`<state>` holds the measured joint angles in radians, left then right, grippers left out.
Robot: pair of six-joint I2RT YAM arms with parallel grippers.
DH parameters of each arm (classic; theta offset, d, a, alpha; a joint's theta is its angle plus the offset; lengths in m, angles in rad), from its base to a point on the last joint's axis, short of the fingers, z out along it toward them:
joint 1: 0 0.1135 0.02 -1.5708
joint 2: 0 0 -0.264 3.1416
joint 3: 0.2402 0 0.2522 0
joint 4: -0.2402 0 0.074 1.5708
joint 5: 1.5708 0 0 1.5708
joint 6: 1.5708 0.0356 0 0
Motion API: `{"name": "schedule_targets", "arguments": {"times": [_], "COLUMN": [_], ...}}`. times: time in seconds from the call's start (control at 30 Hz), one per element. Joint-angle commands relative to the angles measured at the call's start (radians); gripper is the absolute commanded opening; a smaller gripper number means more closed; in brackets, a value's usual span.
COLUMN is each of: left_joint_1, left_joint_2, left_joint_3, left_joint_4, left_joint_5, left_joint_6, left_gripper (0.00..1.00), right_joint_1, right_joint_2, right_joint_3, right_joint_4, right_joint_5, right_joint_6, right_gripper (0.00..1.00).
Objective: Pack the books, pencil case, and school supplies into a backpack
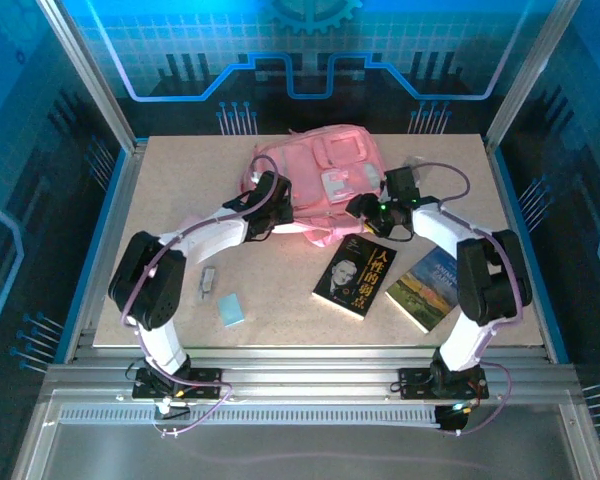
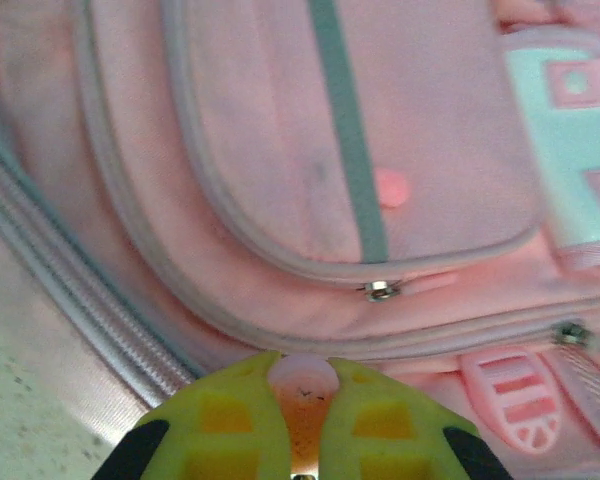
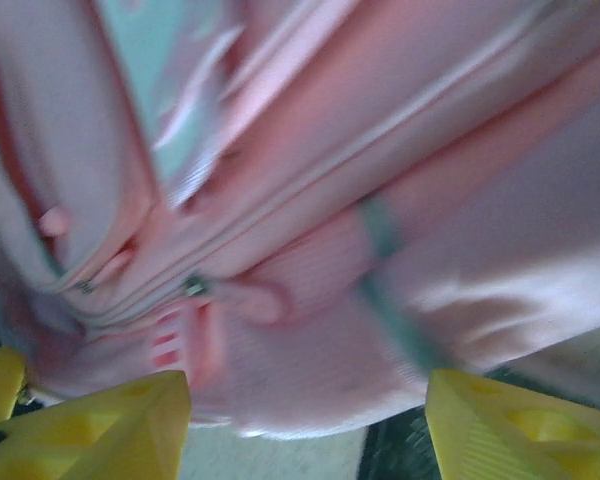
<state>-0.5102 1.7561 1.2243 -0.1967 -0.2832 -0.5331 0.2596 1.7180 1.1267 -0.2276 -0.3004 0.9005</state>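
Counter (image 1: 160, 170): pale board carrying every item.
Backpack (image 1: 325, 170): pink, lying flat at the far middle with its pockets up. It sits between the two pincers and just beyond both.
Black book (image 1: 355, 280), landscape book (image 1: 425, 288): flat at near right, closer to the right arm.
Left pincer (image 2: 302, 388): clenched on a small pink tab (image 2: 302, 372) at the bag's near-left edge, likely a zip pull.
Right pincer (image 3: 305, 430): released and spread wide, with bag fabric straight ahead.
Blue card (image 1: 231, 309), grey packet (image 1: 209, 282): near left, beside the left arm.
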Motion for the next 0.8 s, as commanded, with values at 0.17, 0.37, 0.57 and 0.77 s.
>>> {"name": "schedule_targets", "arguments": {"times": [0.17,0.37,0.57,0.77], "left_joint_1": [-0.062,-0.118,-0.126,-0.063], "left_joint_2": [-0.130,-0.164,-0.223,-0.243], "left_joint_3": [-0.105,-0.178,-0.254,-0.295], "left_joint_4": [0.132,0.198,0.240,0.157], "left_joint_5": [0.094,0.132,0.107,-0.047], "left_joint_6": [-0.148,-0.235,-0.262,-0.154], "left_gripper": [0.00,0.00,0.00,0.00], "right_joint_1": [0.135,0.178,0.181,0.181], "right_joint_2": [-0.065,-0.010,0.072,0.020], "right_joint_3": [-0.149,-0.179,-0.206,-0.239], "right_joint_4": [0.221,0.369,0.480,0.419], "right_joint_5": [-0.132,-0.083,-0.035,-0.012], "right_joint_6": [0.266,0.420,0.495,0.409], "right_gripper": [0.66,0.66,0.31,0.00]}}
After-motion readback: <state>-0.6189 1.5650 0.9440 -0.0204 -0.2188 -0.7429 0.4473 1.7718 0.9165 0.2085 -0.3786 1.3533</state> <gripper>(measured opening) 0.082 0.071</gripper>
